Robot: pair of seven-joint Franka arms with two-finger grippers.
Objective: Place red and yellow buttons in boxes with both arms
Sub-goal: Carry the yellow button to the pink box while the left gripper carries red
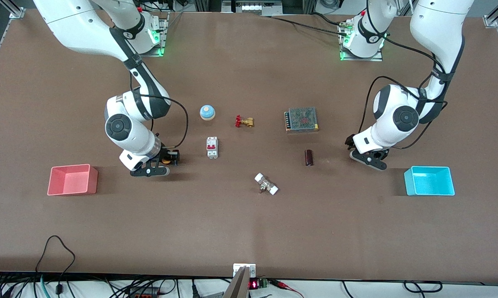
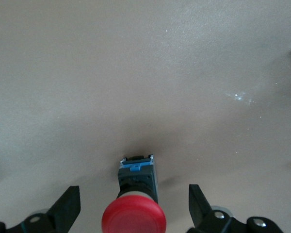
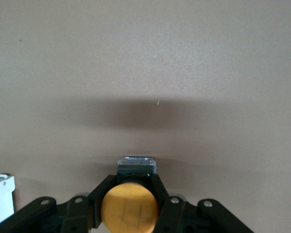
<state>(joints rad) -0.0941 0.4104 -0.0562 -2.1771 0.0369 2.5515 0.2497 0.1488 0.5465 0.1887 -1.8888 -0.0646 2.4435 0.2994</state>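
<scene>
- My right gripper (image 3: pixel 130 206) pinched the yellow button (image 3: pixel 130 208) low over the table (image 1: pixel 249 231), between the pink box (image 1: pixel 72 179) and the white breaker (image 1: pixel 212 147).
- My left gripper (image 2: pixel 134 206) sat spread around the red button (image 2: pixel 134 219), fingers (image 2: pixel 68 206) clear of it, near the blue box (image 1: pixel 429 181).

The breaker (image 1: pixel 212 147) lies on the table (image 1: pixel 249 231) near its middle. The bell (image 1: pixel 207 112) sits farther from the front camera than the breaker, near it. The valve (image 1: pixel 244 121) lies beside the bell, toward the left arm's end of the table from the breaker. The power supply (image 1: pixel 301 119) lies well apart from the breaker toward that same end. The cylinder (image 1: pixel 309 157) lies level with the breaker, also well toward that end. The fitting (image 1: pixel 266 184) lies nearer the front camera than the breaker.
</scene>
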